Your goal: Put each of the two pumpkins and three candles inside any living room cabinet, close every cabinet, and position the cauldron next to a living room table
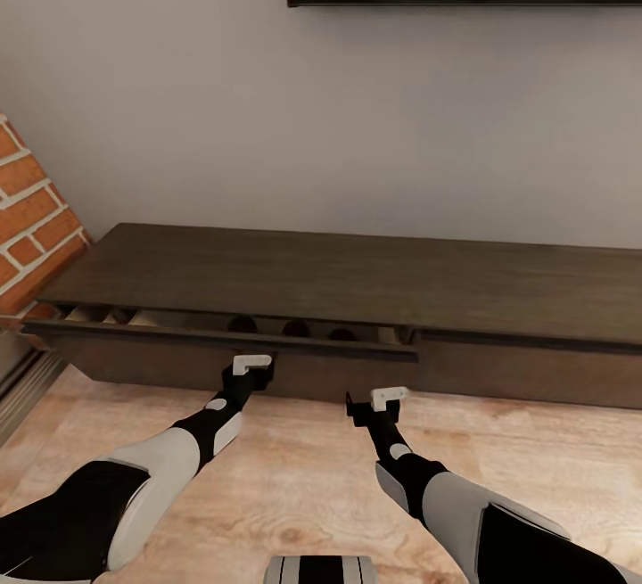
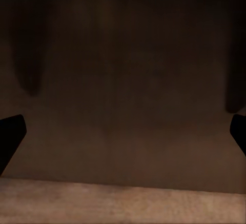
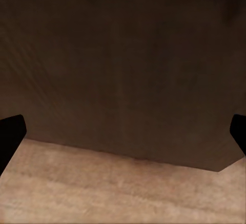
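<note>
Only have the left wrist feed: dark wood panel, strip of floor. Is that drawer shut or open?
Observer: Open a crack. The head view shows the cabinet with its left drawer out slightly, a gap along the top.
Operator: Anything inside?
Observer: Three dark rounded shapes in the gap, too shadowed to identify.
Operator: Right arm?
Observer: The right gripper faces the front panel low near the floor, fingers apart, holding nothing.
</note>
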Tool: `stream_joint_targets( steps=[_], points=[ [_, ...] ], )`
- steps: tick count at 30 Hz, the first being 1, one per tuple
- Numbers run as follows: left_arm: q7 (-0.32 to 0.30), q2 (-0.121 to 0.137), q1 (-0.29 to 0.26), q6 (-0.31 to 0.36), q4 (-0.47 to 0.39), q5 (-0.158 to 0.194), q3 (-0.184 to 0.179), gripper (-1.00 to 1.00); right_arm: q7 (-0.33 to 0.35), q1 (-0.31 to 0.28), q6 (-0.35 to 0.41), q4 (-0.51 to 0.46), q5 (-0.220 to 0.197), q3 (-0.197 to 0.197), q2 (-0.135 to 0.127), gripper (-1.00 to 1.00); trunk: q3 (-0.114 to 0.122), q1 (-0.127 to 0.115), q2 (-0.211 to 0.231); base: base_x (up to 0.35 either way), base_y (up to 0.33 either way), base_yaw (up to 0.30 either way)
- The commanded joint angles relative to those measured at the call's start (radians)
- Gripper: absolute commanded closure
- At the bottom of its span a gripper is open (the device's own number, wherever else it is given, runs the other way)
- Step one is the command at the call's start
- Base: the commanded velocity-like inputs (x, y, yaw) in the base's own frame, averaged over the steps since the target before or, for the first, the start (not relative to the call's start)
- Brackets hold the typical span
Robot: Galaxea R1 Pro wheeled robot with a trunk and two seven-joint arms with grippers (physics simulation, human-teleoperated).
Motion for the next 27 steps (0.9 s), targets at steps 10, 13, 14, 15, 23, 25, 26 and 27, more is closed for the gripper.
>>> stream_joint_targets(
  steps=[10,13,14,15,23,25,26,27],
  points=[
    [0.001,0.000,-0.001,-0.004,0.001,0.011,-0.005,-1.00,-0.008,0.000,-0.002,-0.002,-0.002,0.009,0.000,-1.00,-0.001,0.000,0.000,0.240,0.000,0.000],
    [0.001,0.000,-0.001,-0.004,0.001,0.011,-0.005,-1.00,-0.008,0.000,-0.001,-0.002,-0.002,0.009,0.000,-1.00,-0.001,0.000,0.000,0.204,-0.032,0.000],
    [0.001,0.000,-0.001,-0.004,0.001,0.011,-0.005,-1.00,-0.008,0.000,-0.001,-0.002,-0.002,0.009,0.000,-1.00,-0.001,0.000,0.000,0.081,-0.016,0.000],
    [0.001,0.000,-0.001,-0.004,0.001,0.011,-0.005,-1.00,-0.008,0.000,-0.001,-0.002,-0.002,0.009,0.000,-1.00,-0.001,0.000,0.000,0.052,-0.010,0.000],
    [0.001,0.000,-0.001,-0.004,0.002,0.011,-0.005,-1.00,-0.008,0.000,-0.001,-0.002,-0.001,0.009,0.000,-1.00,-0.001,0.000,0.000,0.008,-0.002,0.000],
    [0.001,0.000,-0.001,-0.004,0.002,0.011,-0.005,-1.00,-0.008,0.000,-0.001,-0.002,-0.001,0.009,0.000,-1.00,-0.001,0.000,0.000,0.000,0.000,0.000],
    [0.001,0.000,-0.001,-0.004,0.003,0.011,-0.005,-1.00,-0.008,0.000,-0.001,-0.002,-0.001,0.009,0.000,-1.00,-0.001,0.000,0.000,0.000,0.000,0.000],
    [0.001,0.000,-0.001,-0.004,0.003,0.011,-0.005,-1.00,-0.008,0.000,-0.001,-0.002,-0.001,0.009,0.000,-1.00,-0.001,0.000,0.000,-0.009,0.000,0.000]
  ],
)
